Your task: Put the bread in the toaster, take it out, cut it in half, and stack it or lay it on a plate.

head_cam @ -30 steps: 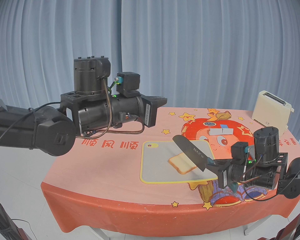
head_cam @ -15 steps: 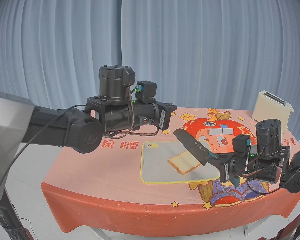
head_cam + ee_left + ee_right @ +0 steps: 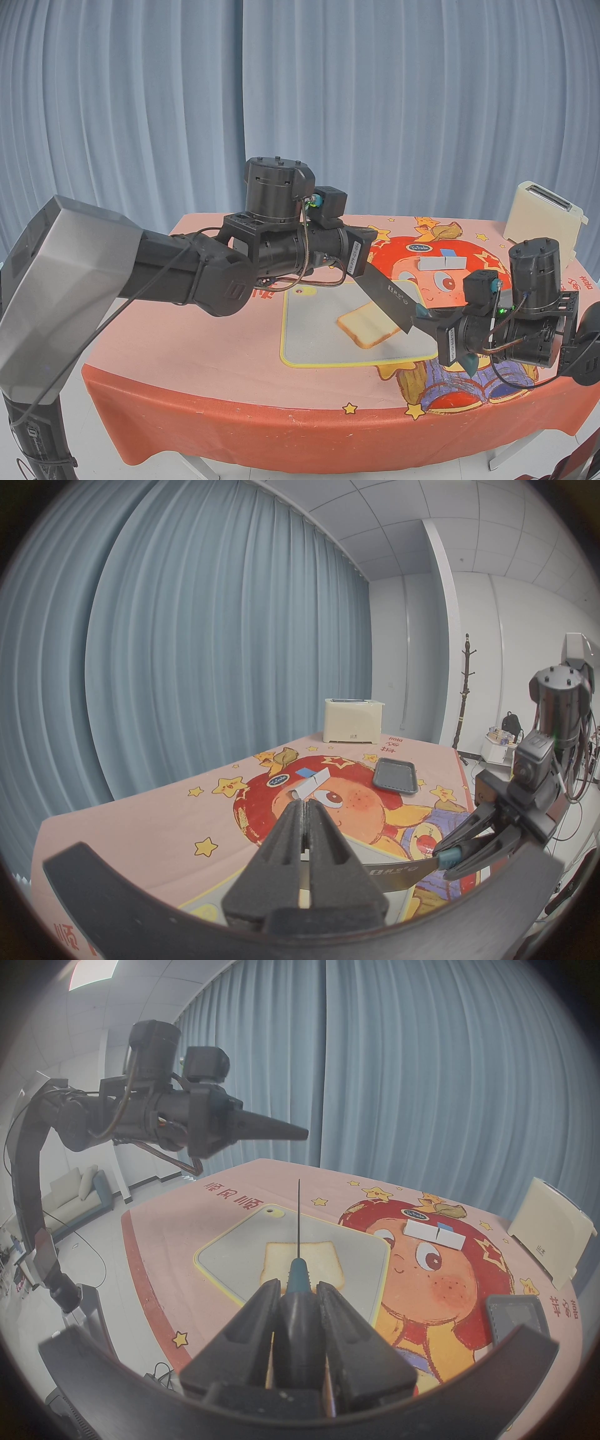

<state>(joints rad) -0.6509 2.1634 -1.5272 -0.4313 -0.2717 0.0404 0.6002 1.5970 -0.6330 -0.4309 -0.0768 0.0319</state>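
Right gripper (image 3: 299,1287): clenched tight on the knife (image 3: 386,292) handle, thin edge down.
Left gripper (image 3: 306,811): pinched together with nothing in it, up in the air near the knife tip.
Bread (image 3: 367,326): one whole slice (pale middle, brown crust), flat on the board under the blade.
Board (image 3: 312,340): grey with a yellow rim, on the desk (image 3: 206,350).
Toaster (image 3: 542,222): cream, at the far right corner.

Blue curtains (image 3: 375,94), panel ceiling (image 3: 437,517), coat stand (image 3: 464,692) and sofa (image 3: 69,1197) suggest an office-like lab.
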